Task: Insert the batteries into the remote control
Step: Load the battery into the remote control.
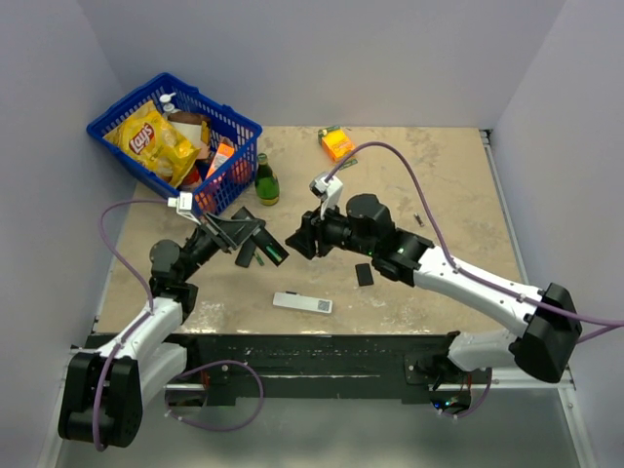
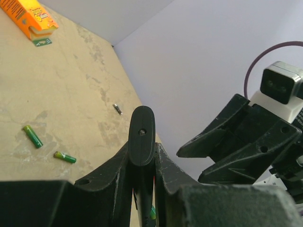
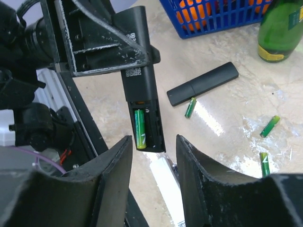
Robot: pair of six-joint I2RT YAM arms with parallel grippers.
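My left gripper is shut on the remote control, a slim black bar held above the table. Its battery bay faces the right wrist camera, with one green battery seated in the left slot and the other slot bare. My right gripper stands open just short of the remote's lower end, with nothing between its fingers. Three loose batteries lie on the table; two also show in the left wrist view. In the top view both grippers meet at mid-table.
A black bar-shaped piece lies on the table beside one battery. A flat white remote and a small black piece lie nearer the arm bases. A green bottle, a blue basket and an orange box stand at the back.
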